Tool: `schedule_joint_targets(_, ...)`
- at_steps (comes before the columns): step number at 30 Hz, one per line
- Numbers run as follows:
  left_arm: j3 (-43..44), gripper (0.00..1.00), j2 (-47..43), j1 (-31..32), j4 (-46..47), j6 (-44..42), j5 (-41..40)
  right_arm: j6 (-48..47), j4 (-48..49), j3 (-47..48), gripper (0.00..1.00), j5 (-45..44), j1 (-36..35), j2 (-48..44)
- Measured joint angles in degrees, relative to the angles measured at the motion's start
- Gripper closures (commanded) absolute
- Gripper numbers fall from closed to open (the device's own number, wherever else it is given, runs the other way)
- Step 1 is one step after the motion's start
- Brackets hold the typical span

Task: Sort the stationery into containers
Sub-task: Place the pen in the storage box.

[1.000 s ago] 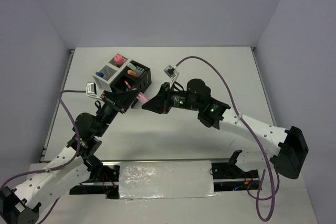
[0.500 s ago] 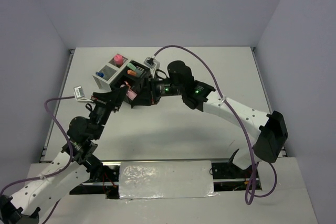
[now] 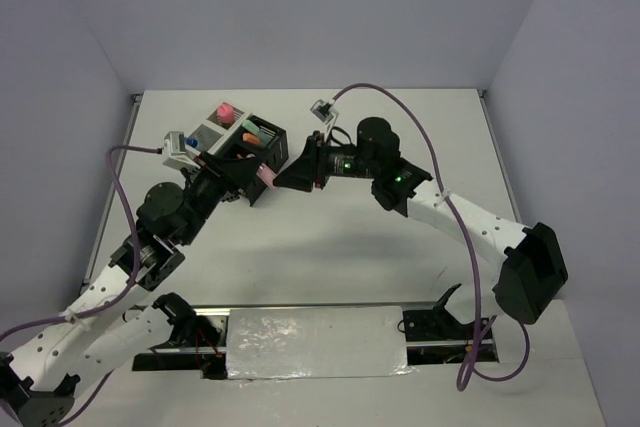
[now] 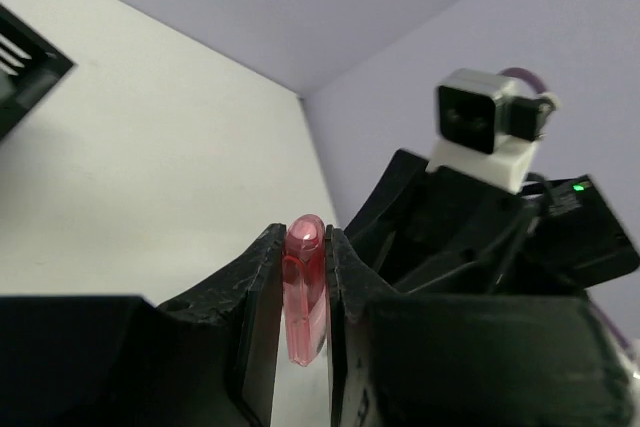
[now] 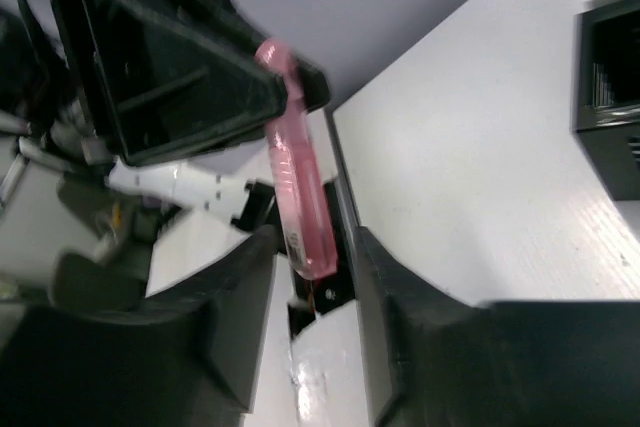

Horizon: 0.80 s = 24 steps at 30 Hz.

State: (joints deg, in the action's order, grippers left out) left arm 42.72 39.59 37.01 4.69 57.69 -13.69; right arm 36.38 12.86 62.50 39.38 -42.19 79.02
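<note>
Since half a second ago the right arm [image 3: 450,212] has drawn back to the right, away from the bins [image 3: 274,145]. Meanwhile the left arm [image 3: 150,237] has swung its wrist up and closer to them, carrying the pink marker [image 3: 268,175] a little rightward.

Both arms stand at the near edge of a white table [image 3: 400,137], with a crinkled pale sheet [image 3: 315,342] lying between their bases and a purple cable [image 3: 368,86] looping over each. The left arm rises from the lower left, bends at the elbow and reaches up and right. Its wrist overlaps the near side of the bins and partly hides the nearest black one. The right arm comes in from the lower right, stretched long, with its wrist pointing left at the same spot.

The four mesh bins sit clustered at the far left of the table. A pink-capped bottle [image 3: 226,108] stands in the far white one, and orange and green markers [image 3: 254,131] lie in the far black one.

The left gripper [image 4: 304,247] is clamped on the pink marker, which hangs just beside the near right corner of the bins, one end poking past the fingertips. The right gripper [image 5: 313,239] has its jaws parted around the marker's other end, a gap showing on either side, gripping nothing.
</note>
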Motion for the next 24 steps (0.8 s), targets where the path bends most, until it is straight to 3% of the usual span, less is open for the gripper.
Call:
schedule_joint_targets(4, 1.57, 1.00, 2.27, -1.88, -3.43, -2.54, -1.40, 0.15, 0.94, -0.02, 0.27, -0.59, 4.70, 0.39)
schedule_joint_targets(7, 4.11, 1.00, 5.25, -3.69, -5.51, -3.91, -1.70, 0.22, 1.92, -0.74, 0.22, -0.48, 6.88, 0.57)
schedule_joint_targets(10, 5.95, 1.00, 7.21, -5.16, -6.93, -5.55, -3.41, -0.26, 1.40, -2.05, 0.21, -0.94, 8.50, 0.55)
schedule_joint_targets(15, 10.67, 1.00, 13.94, -7.48, -10.05, -9.90, -13.27, -3.43, -6.14, -5.64, 0.21, -8.20, 10.25, -3.04)
schedule_joint_targets(24, 15.19, 1.00, 29.90, -11.74, -9.27, -17.07, -25.73, -8.74, -13.62, -15.13, 0.19, -15.32, 10.51, -22.47)
